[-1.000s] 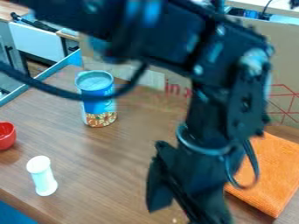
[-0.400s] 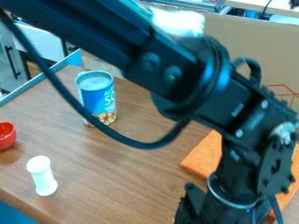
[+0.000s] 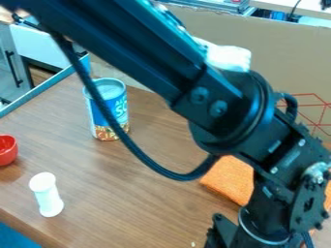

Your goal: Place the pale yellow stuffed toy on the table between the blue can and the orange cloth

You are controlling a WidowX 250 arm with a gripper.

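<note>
Can (image 3: 119,109) is my landmark: upright on the table (image 3: 136,193), with the arm's cable (image 3: 181,176) looping across it in my view. Arm (image 3: 139,53) enters from upper left, passes over to the right of the can and bends down. Gripper (image 3: 225,235) is low, right of the can and much nearer the camera. Spread, pressed together or pinching something: I cannot tell.

Cloth (image 3: 231,179) is nearest the gripper, right of the can and closer to me, partly behind the arm. Contact between them: cannot tell. Tube (image 3: 48,196) stands on end, nearer me than the can and left of it, well apart from the gripper. Bowl (image 3: 7,151) is farther left of the can, a little nearer me.

Step in hand, my judgement: positioning low beside the cloth. Any next move calls for confirming grip and clearance first, then keeping the cable's slack off the can.
</note>
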